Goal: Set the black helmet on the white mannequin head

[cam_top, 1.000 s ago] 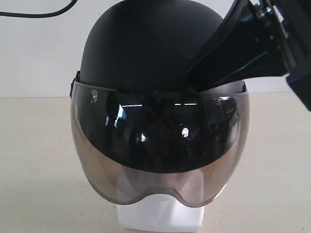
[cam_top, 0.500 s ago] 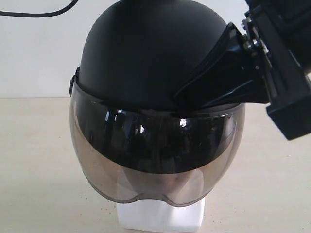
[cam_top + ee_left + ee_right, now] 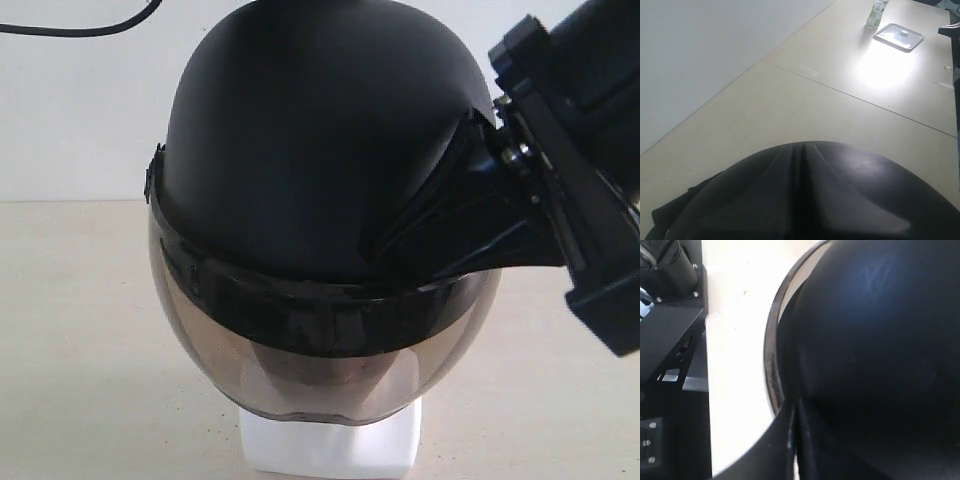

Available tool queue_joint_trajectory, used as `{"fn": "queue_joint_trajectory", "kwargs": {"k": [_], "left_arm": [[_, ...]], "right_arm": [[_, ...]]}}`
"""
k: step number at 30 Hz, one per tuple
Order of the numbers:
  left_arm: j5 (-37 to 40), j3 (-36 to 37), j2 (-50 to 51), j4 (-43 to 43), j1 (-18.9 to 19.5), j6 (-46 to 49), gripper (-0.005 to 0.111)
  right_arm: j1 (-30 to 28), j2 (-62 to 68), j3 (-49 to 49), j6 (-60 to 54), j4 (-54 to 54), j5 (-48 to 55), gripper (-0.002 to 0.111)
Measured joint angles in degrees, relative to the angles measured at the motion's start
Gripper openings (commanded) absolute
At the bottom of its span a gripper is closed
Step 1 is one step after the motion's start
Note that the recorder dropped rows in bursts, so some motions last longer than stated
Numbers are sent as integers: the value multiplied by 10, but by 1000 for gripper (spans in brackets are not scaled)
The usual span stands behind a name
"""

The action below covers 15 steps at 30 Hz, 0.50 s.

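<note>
Black helmet sitting over white mannequin head on tabletop. Right hand pushing helmet visor down with closed fingers. Left hand showing only as dark blur, grip impossible to tell.

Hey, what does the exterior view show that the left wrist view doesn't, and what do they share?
Exterior only: the tinted visor of the black helmet, the neck base of the white mannequin head below it, the right gripper against the shell, and a cable. Left wrist only: a tray and a small bottle far along the table. Both: the pale table, the white wall and a black rounded surface. The wrist view's is the helmet.
</note>
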Motion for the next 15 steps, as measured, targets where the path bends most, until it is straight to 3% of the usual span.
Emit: {"fn": "queue_joint_trajectory", "kwargs": {"k": [7,9,11,13,15], "left_arm": [[0,0,0,0,0,-1,4],[0,0,0,0,1,-1,4],[0,0,0,0,5,-8,4],[1,0,1,-1,8,-12,4],[1,0,1,-6,9,-12,4]], "right_arm": [[0,-6,1,-5,-4,-5,0],[0,-38,1,15,-19,-58,0],[0,-80,1,137,-136,-133,0],[0,-105,7,410,-356,-149,0],[0,-106,30,553,-466,-149,0]]}}
